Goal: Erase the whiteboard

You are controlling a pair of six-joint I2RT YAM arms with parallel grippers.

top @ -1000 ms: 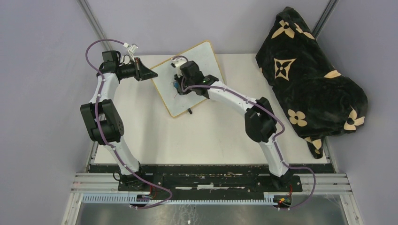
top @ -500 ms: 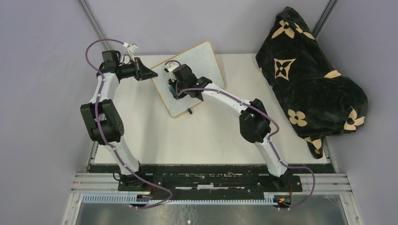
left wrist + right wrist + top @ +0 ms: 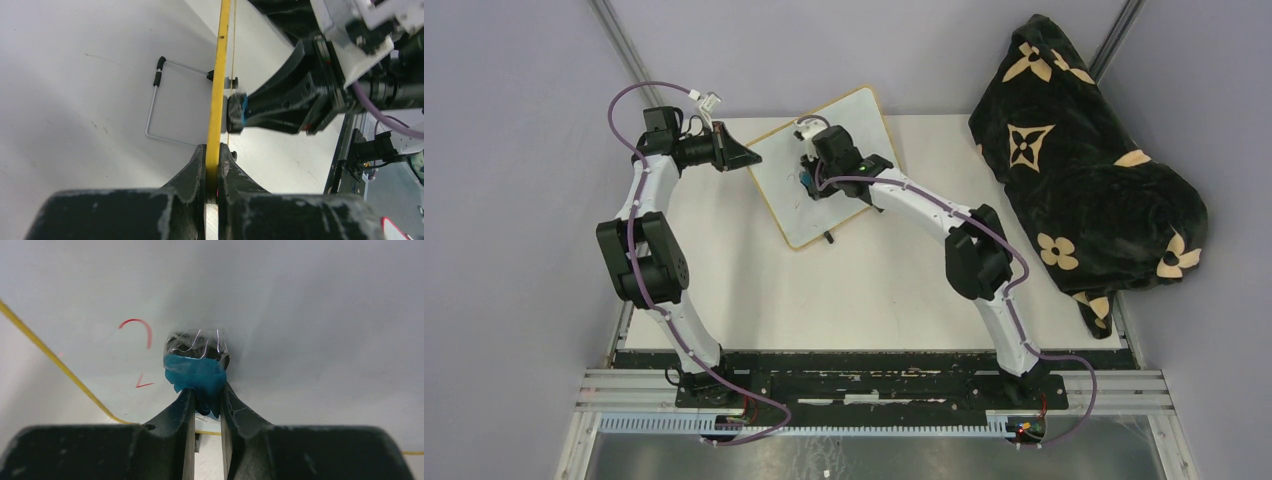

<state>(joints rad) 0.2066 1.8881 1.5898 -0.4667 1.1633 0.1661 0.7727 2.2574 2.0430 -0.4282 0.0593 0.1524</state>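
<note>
The whiteboard point(image 3: 861, 122) has a thin yellow-wood frame and stands tilted at the back of the table. My left gripper point(image 3: 750, 158) is shut on its left edge, and the left wrist view shows the frame point(image 3: 216, 95) pinched between the jaws of the left gripper point(image 3: 212, 151). My right gripper point(image 3: 810, 180) is shut on a blue eraser pad point(image 3: 196, 371) and presses it against the board face point(image 3: 310, 310). Just left of the pad, red strokes point(image 3: 141, 329) and a small red tick point(image 3: 144, 384) show.
A black blanket with tan flower patterns point(image 3: 1084, 160) is heaped at the table's right side. The board's wire stand point(image 3: 159, 107) with black tips rests on the table behind it. A black foot point(image 3: 828, 237) juts out at the board's near edge.
The right gripper swept the pad left across the board, then came back to the right. The left gripper kept its hold on the board's edge.
</note>
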